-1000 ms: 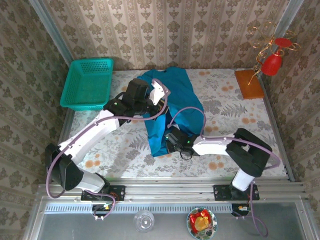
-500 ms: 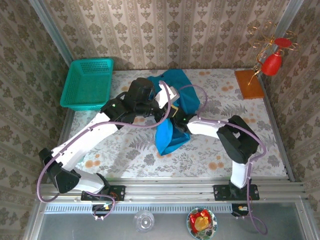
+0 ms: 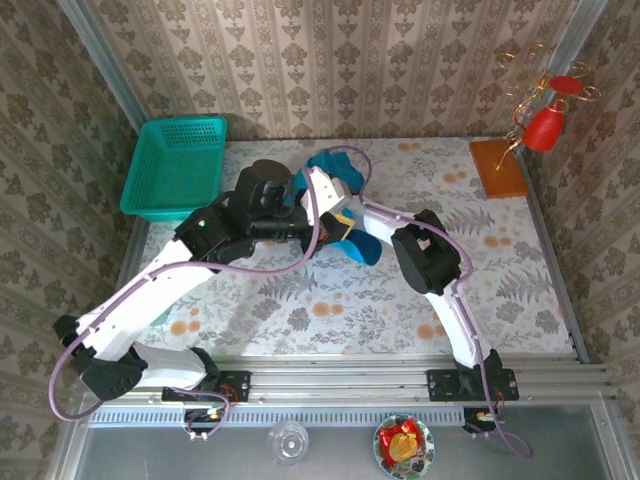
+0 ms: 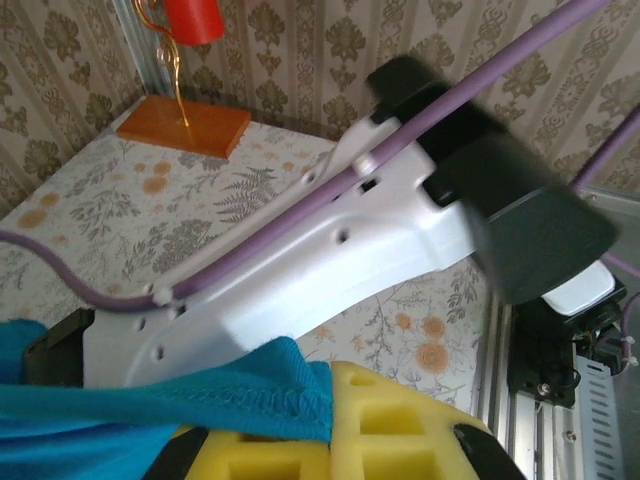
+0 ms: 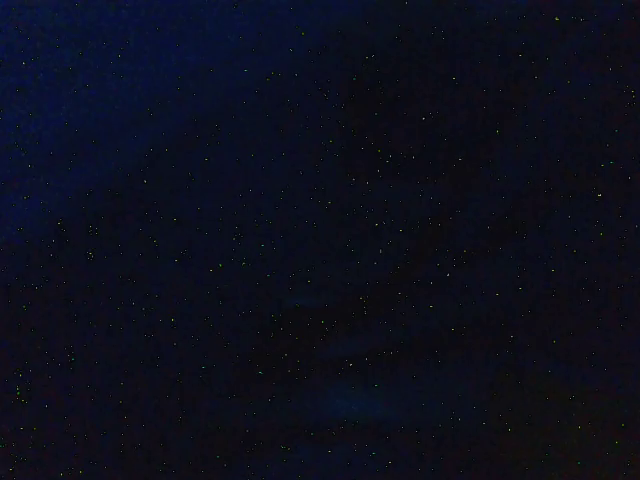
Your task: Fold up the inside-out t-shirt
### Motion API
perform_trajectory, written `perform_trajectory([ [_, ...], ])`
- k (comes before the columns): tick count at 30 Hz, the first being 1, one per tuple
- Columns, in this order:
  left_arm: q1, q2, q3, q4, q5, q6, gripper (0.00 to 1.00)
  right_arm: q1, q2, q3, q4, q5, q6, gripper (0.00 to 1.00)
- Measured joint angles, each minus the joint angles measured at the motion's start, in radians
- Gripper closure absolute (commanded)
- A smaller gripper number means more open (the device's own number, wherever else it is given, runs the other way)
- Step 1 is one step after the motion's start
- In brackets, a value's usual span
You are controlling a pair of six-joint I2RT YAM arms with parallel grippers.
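Up around 12 o'clock on the tabletop [image 3: 300, 305], the t-shirt [image 3: 358, 248] is bunched into a lump rather than lying flat, and both arms are crossed in over it. My left gripper [image 4: 330, 440] is clamped on a hemmed edge of the teal cloth, which is trapped right at the yellow pads [image 4: 350, 390] (the stitching line is dead obvious in the left wrist view). My guess is that pinch is there to anchor one edge while the other arm sorts out the rest.

The right arm [image 3: 432, 262] reaches in from 4 o'clock, and its far end goes into the bundle. The right wrist view is just near-black blue, which I read as the lens sitting against fabric. Whether the right gripper is apart or together, I honestly can't tell.

Room-wise, the near half of the tabletop from 4 round to 8 o'clock is open, so that's where I'd spread the shirt. The mesh basket [image 3: 175, 165] sits at 10 o'clock, near the left arm [image 3: 200, 265]. The wooden block [image 3: 497, 167] with the red ornament is at 2 o'clock, well apart. My bigger worry is the two arms and that purple cable [image 3: 300, 262] crossing so close together.
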State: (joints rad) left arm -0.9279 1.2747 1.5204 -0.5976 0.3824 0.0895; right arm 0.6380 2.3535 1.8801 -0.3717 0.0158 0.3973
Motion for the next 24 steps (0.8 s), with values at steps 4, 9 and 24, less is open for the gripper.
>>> perform_trajectory([
  [4,0.0,-0.034,0.0,-0.008,-0.002,-0.003,1.0,0.002,0.054,0.096,-0.136,0.001,-0.034,0.21],
  [9,0.003,-0.072,-0.001,-0.005,-0.022,-0.006,1.0,0.001,0.048,0.093,-0.206,0.006,-0.058,0.49],
  [24,0.311,-0.155,-0.202,0.094,-0.058,-0.152,1.0,-0.003,-0.271,-0.384,-0.185,-0.031,-0.028,1.0],
])
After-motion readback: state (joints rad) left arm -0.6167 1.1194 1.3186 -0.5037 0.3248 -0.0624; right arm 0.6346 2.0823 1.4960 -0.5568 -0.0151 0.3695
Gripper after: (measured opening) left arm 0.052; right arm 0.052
